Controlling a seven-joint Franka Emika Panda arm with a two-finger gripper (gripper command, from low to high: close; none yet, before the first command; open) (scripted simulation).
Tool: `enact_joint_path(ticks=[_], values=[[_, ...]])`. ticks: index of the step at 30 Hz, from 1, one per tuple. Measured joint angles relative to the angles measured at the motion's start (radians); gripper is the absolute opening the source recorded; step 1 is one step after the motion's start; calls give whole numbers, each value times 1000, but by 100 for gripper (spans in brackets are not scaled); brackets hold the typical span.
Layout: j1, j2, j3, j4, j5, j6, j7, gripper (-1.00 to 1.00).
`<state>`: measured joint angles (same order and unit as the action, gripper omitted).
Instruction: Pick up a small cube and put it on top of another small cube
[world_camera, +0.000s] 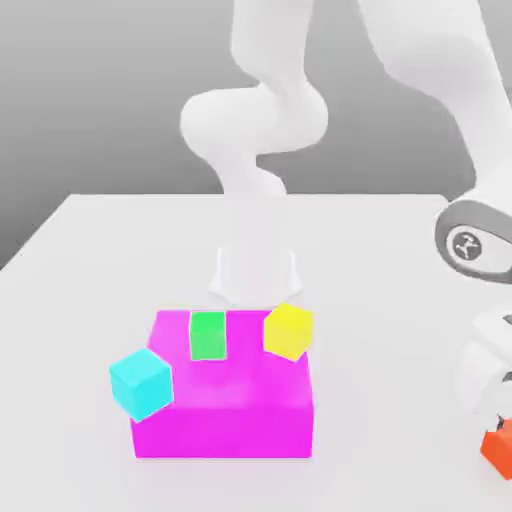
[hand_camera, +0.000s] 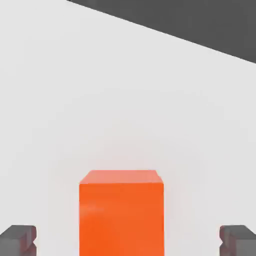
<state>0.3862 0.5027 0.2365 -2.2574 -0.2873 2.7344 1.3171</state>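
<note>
The white worktop (world_camera: 380, 260) carries everything in the scene. Well away from the pincer (hand_camera: 128, 240), toward the exterior view's left, a large magenta block (world_camera: 225, 415) is seen, serving as a raised platform rather than a container: a small green cube (world_camera: 208, 335) and a small yellow cube (world_camera: 288, 331) appear to rest on its top, though whether they touch it cannot be told. The small plain cyan cube (world_camera: 141, 383), judged to be the stacking target, is seen at the block's corner farthest from the pincer. The small plain red-orange cube (hand_camera: 121, 215) lies on the worktop directly between the pincer's dark fingertips (hand_camera: 19, 239), which are spread fully wide with clear gaps either side; nothing is held. This straddling placement is judged to prepare a squeeze on opposite faces.
</note>
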Motion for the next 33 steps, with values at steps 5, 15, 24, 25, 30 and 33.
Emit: enact_joint_path(ticks=[5,15,24,25,30,33], values=[[10,25,-12,6,-11,20,9,-100],[-121,-204,9,-69,94,-127,-100,-100],[-459,-501,-171,-217,204,-261,-296,-100],[-513,-547,-202,-237,217,-286,-328,-100],[-614,-676,-318,-324,267,-325,-436,-100],[-619,-595,-328,-357,278,-212,-449,-100]])
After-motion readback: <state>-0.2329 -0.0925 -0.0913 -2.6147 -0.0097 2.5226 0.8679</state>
